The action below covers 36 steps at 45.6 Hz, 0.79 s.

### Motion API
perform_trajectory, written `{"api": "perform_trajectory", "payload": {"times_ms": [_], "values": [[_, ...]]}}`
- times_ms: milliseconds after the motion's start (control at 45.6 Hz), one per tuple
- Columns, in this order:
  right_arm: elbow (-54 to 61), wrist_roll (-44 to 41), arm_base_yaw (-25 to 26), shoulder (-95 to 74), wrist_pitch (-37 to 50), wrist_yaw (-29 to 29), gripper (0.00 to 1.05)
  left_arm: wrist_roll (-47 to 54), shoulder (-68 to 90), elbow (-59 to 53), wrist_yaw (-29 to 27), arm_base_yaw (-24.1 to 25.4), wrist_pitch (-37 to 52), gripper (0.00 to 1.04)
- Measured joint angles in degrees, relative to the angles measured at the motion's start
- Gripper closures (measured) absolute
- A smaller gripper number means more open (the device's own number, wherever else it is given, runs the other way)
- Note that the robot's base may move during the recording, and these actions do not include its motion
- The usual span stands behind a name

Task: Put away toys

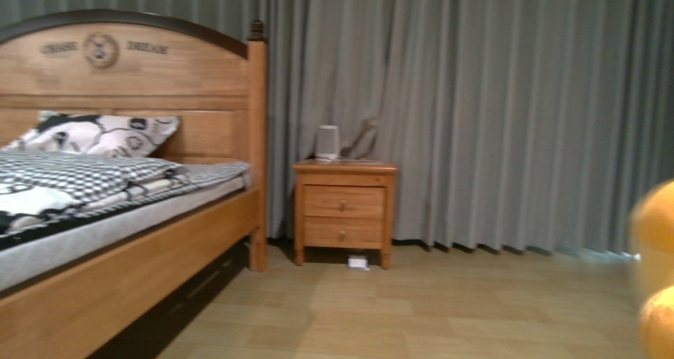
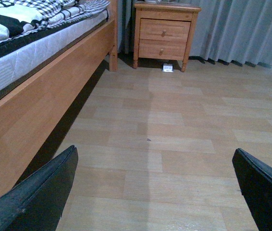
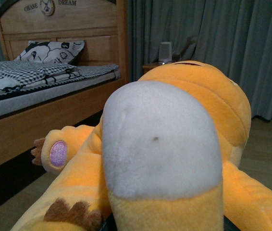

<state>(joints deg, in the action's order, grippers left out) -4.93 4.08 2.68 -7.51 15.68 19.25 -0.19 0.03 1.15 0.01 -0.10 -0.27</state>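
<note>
The toy, an orange-yellow plush animal (image 3: 198, 96), fills the right wrist view. A large pale patch (image 3: 160, 139) on it faces the camera, and a paw with a round lilac pad (image 3: 58, 153) sticks out to one side. My right gripper is shut on the plush, its fingers hidden under the fabric. In the front view only a blurred orange bulge of the plush (image 1: 656, 248) shows at the right edge. My left gripper (image 2: 154, 150) hangs open over the bare wooden floor (image 2: 174, 125), its dark fingers (image 2: 35, 197) wide apart with nothing between them.
A wooden bed (image 1: 159, 248) with checkered bedding and a black-and-white print pillow (image 1: 95, 133) stands at the left. Beside it is a two-drawer nightstand (image 1: 344, 208) with a white device (image 1: 327, 142) on top. Grey curtains (image 1: 493, 97) hang behind. A small white object (image 1: 358, 261) lies under the nightstand.
</note>
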Motion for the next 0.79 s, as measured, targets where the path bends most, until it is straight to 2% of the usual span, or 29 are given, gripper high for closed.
{"api": "perform_trajectory", "payload": {"times_ms": [789], "values": [[-0.02, 0.00, -0.04, -0.17, 0.00, 0.02, 0.96, 0.00, -0.02, 0.00, -0.11, 0.04, 0.00, 0.06]]}}
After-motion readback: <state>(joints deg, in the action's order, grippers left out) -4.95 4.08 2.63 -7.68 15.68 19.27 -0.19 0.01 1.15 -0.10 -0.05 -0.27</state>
